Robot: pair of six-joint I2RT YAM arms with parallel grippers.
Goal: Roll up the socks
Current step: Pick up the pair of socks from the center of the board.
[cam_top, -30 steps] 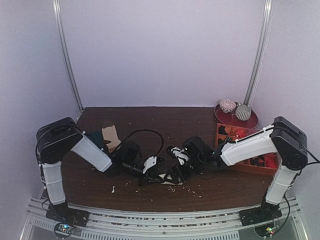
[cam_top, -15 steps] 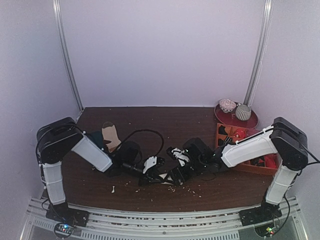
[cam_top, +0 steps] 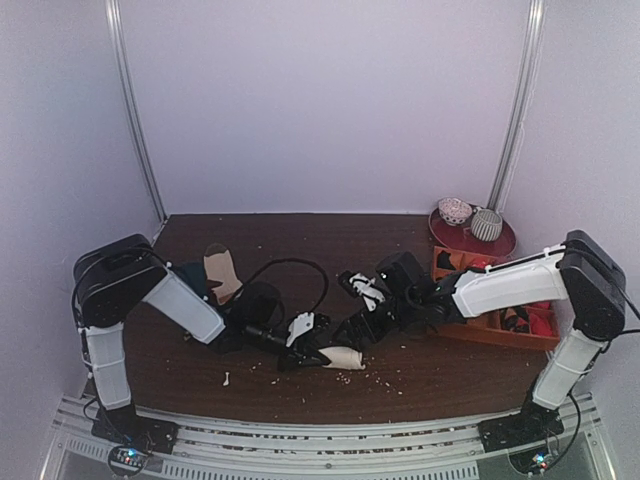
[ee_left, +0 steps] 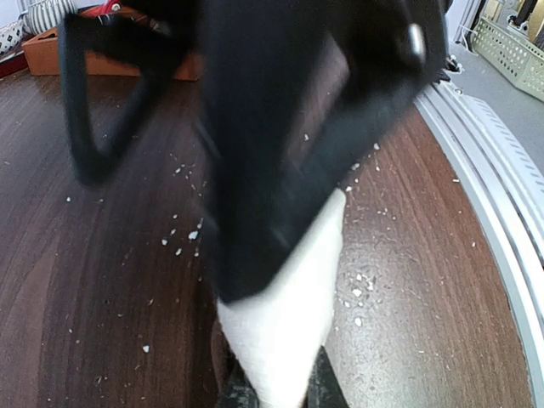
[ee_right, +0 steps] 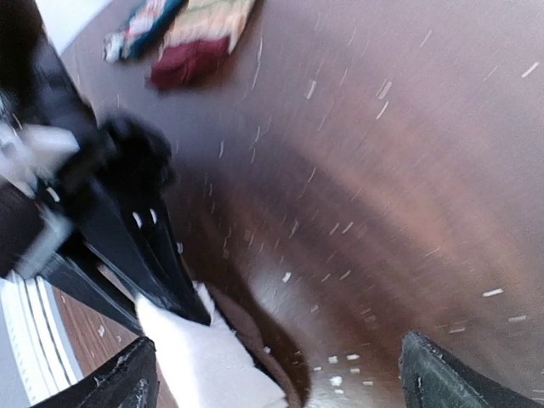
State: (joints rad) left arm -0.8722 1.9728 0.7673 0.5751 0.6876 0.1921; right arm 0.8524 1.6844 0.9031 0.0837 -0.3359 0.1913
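Counted one cream-white sock bundle (cam_top: 343, 357) near centre of table (cam_top: 300, 240), clamped at its left end in the closed left gripper (cam_top: 312, 352). Found right gripper (cam_top: 355, 328) just beyond it, fingers spread wide, holding nothing. Logged far left: one tan sock (cam_top: 222, 272), one teal sock (ee_right: 140, 30).
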